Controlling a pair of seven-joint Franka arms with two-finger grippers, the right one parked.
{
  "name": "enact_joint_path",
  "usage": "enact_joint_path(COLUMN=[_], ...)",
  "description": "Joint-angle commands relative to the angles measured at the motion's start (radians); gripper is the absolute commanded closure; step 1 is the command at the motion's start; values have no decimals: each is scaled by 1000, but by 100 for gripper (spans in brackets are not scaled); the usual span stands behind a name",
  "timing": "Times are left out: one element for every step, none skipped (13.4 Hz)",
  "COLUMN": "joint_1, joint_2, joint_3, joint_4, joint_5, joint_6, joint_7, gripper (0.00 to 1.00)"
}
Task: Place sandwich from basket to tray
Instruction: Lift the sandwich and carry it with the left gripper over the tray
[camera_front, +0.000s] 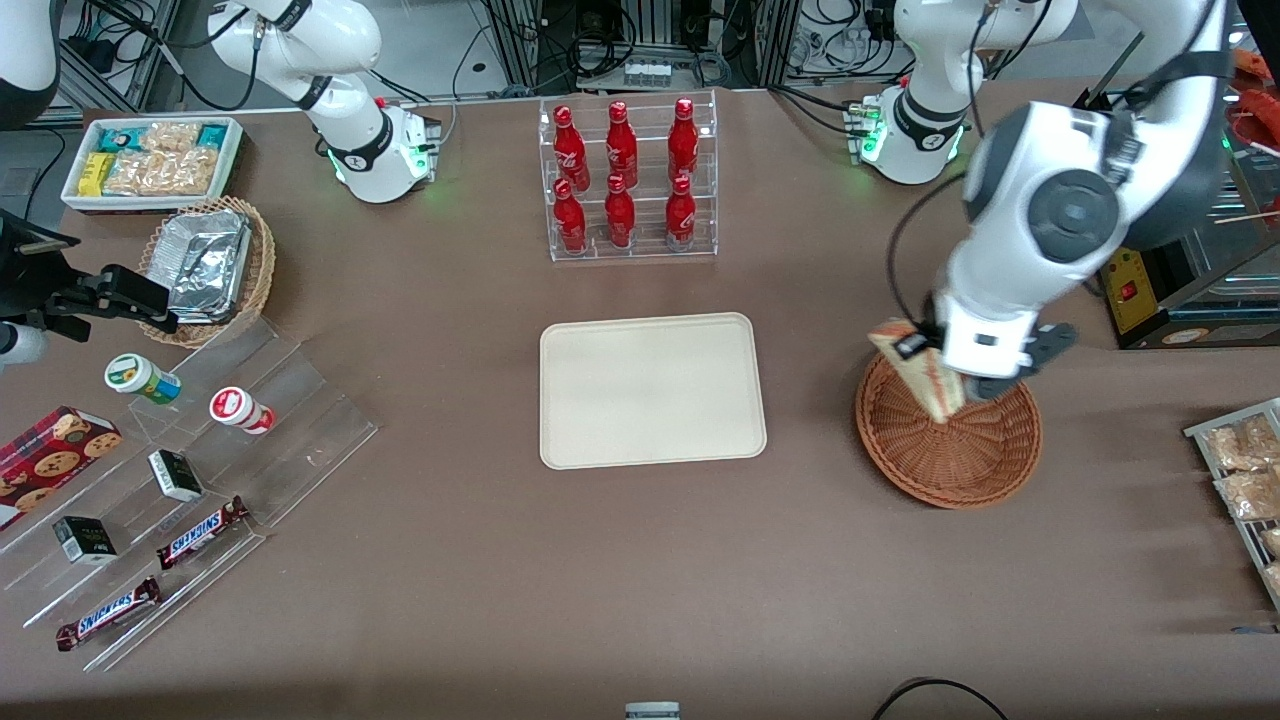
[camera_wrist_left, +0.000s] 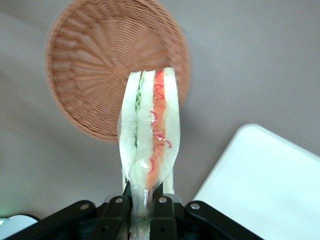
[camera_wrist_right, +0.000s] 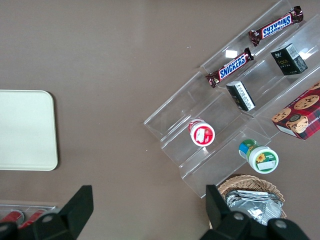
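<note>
Claw (camera_wrist_left: 142, 210) clamped on sandwich (camera_wrist_left: 150, 135) above basket (camera_wrist_left: 85, 75), filling visible from wrist and front.

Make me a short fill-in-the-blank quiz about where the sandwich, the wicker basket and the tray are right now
1. The gripper is shut on the ____.
2. The sandwich hangs above the reddish-brown ____, lifted clear of it.
3. The cream tray has ____ lying on it.
4. The rack of red bottles stands ____ from the front camera than the tray.

Missing words: sandwich; basket; nothing; farther
</note>
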Motion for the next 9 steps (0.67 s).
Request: enact_joint_path(joint_1=[3,3,3,3,-3,-40,-78,-112,-141], joint_2=[87,117,145,163,186,209,234,268,313], joint_3=[-126,-171,-211,-242,-269,-274,-273,-273,-273], joint_4=[75,97,117,129,144,149,151,151,151], joint_5=[15,16,16,16,15,16,21,45,97], joint_6=[-6,4,9,11,32,66,104,153,197], joint_7=[5,-7,-10,-10,-9,-8,-7,-8,-12], gripper=[100,100,100,100,100,100,100,100,100])
